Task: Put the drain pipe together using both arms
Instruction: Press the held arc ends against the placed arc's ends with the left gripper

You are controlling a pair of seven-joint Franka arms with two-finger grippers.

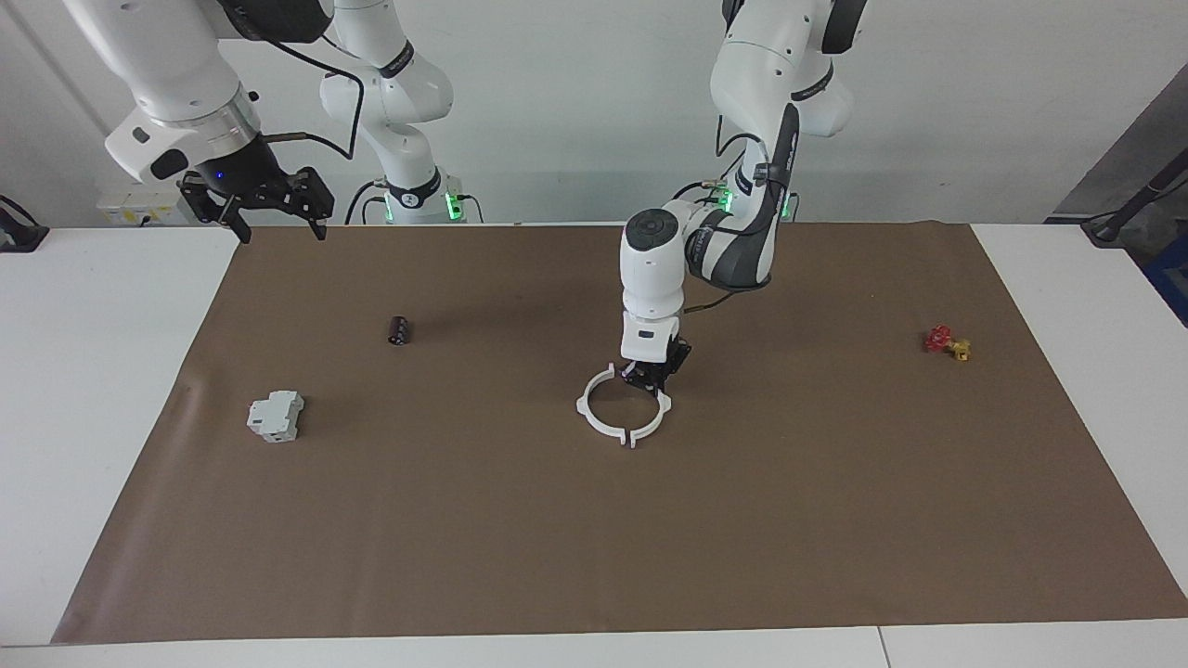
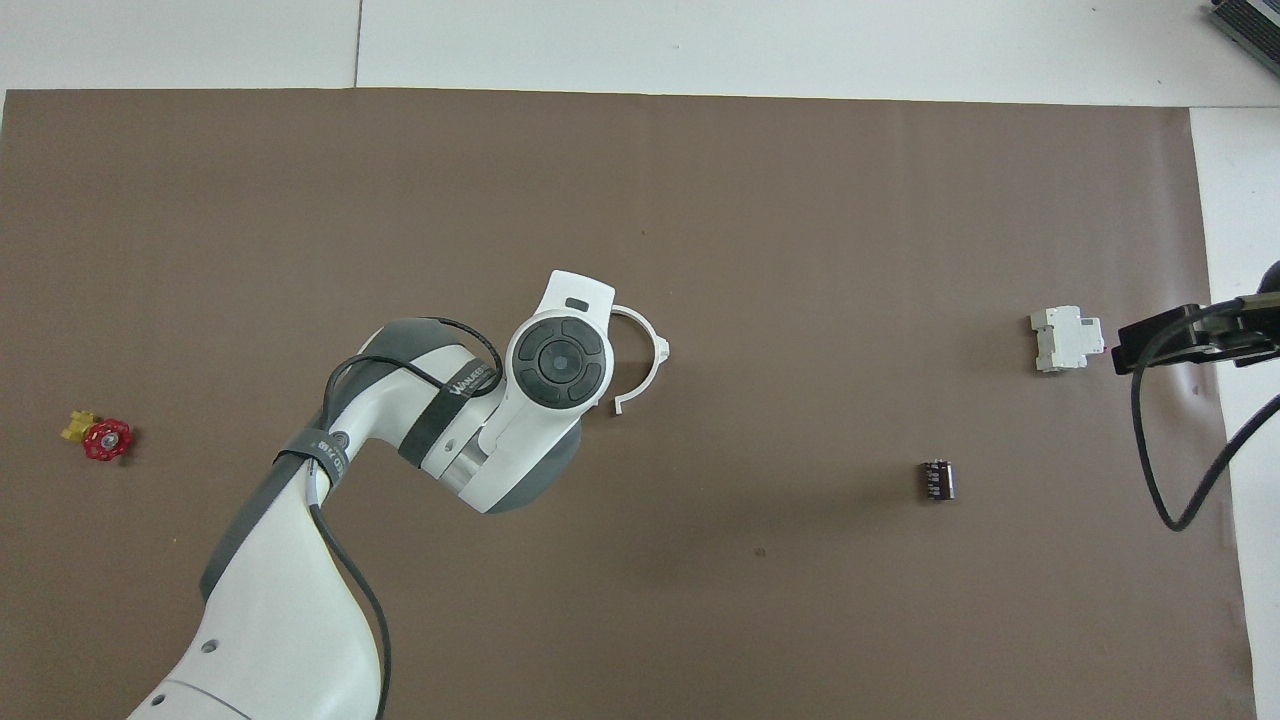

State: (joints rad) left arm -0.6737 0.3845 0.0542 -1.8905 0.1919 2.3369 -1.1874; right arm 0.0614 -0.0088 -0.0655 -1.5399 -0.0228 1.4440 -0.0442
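The drain pipe is two white half-rings on the brown mat, mid-table. My left gripper [image 1: 650,380] is down at the mat, shut on one half-ring [image 1: 662,417] at its end nearer the robots. This half stands against the other half-ring [image 1: 582,408], so the two outline one ring. Their end tabs farther from the robots sit side by side; the held half's nearer end is hidden by the gripper. From overhead the left arm covers the held half, and only the free half-ring [image 2: 652,345] shows. My right gripper [image 1: 276,221] waits open, raised over the mat's edge at the right arm's end.
A grey-white boxy block [image 1: 276,416] and a small black cylinder [image 1: 399,330] lie toward the right arm's end. A red-and-yellow valve [image 1: 947,343] lies toward the left arm's end. The brown mat [image 1: 594,557] covers most of the white table.
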